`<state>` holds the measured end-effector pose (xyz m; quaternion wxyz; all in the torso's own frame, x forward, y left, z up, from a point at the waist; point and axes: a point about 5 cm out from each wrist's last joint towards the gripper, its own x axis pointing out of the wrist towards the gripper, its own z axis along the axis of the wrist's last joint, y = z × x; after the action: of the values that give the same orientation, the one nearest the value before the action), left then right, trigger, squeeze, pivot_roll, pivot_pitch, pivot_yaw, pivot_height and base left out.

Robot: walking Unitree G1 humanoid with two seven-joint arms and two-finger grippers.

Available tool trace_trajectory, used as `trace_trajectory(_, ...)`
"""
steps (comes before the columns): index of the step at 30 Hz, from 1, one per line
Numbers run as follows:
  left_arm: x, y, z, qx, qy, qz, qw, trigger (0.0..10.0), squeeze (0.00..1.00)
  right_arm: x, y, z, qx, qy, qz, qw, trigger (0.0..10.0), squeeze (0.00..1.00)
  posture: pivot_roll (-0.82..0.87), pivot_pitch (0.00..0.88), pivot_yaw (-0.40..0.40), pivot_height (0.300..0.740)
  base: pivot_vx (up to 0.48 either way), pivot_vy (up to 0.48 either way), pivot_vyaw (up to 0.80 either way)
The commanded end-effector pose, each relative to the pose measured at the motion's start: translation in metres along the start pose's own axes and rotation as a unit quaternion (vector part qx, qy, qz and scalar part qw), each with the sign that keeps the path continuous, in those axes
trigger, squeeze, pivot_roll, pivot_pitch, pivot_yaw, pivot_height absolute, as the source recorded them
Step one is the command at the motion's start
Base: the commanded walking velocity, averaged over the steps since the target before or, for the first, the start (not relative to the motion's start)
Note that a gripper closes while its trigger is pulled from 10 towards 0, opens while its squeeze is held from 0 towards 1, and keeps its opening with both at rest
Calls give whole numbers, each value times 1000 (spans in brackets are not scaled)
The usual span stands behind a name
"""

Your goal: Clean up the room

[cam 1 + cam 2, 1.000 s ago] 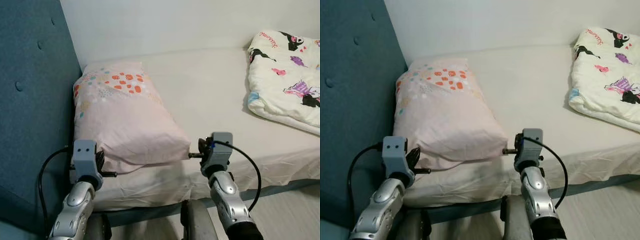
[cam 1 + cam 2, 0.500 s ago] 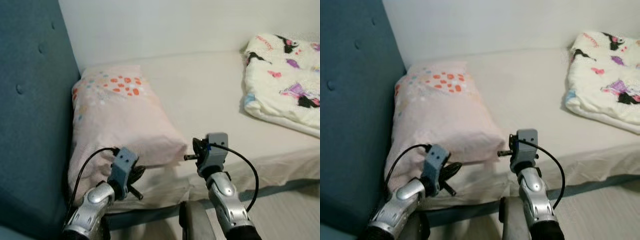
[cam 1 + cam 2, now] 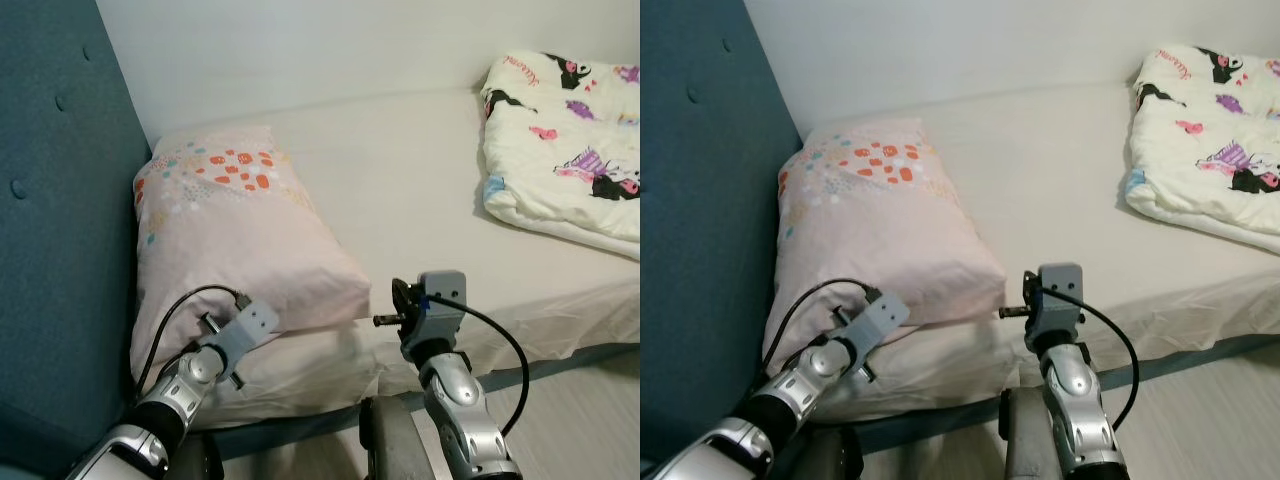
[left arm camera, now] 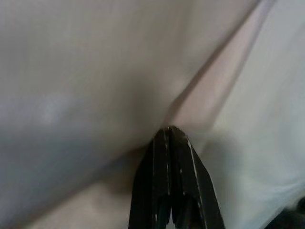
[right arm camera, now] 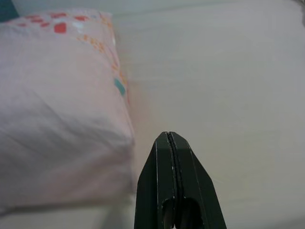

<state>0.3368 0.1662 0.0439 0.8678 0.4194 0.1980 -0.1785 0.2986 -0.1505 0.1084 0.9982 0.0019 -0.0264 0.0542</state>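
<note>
A pink pillow [image 3: 235, 235] with orange and teal dots lies at the head of the cream bed [image 3: 420, 190], against the teal headboard [image 3: 55, 230]. My left gripper [image 4: 168, 130] is shut, its tips pressed into the crease between the pillow's near edge and the sheet. In the left eye view its grey wrist mount [image 3: 247, 328] sits low at that edge and hides the fingers. My right gripper [image 5: 169, 135] is shut on nothing and hovers over the sheet just beside the pillow's near right corner.
A folded white blanket [image 3: 565, 130] with cartoon prints lies at the far right of the bed. The white wall [image 3: 320, 50] runs behind the bed. Pale floor [image 3: 580, 420] lies along the bed's front edge at the right.
My left arm has swung inward and dropped, bringing its gripper from beside the pillow's left corner to the pillow's near edge. The right arm has barely moved. The view has shifted slightly.
</note>
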Motion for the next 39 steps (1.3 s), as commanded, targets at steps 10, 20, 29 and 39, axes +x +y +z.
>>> trace_trajectory(10, -24, 46, -70, 96, 130, 41, 986, 10000, 0, -3, 3, -3, -6, 19, 4, 1000, 10000, 0, -127, 263, 2, 578, 0, 0, 0)
trace_trajectory(20, -46, 77, -105, 105, 194, 77, 972, 10000, 0, 1, 8, -1, -5, 21, 10, 1000, 10000, 0, -105, 247, -7, 578, 0, 0, 0)
trace_trajectory(29, -65, 59, -137, 56, 207, 31, 976, 10000, 0, 2, 32, 2, 45, 26, 93, 994, 10000, 0, -101, 239, 10, 578, 0, 0, 0)
trace_trajectory(39, -101, 52, -158, -59, 100, -64, 991, 10000, 0, -14, 91, 0, 73, 79, 352, 930, 10000, 0, -69, 228, -35, 578, 0, 0, 0)
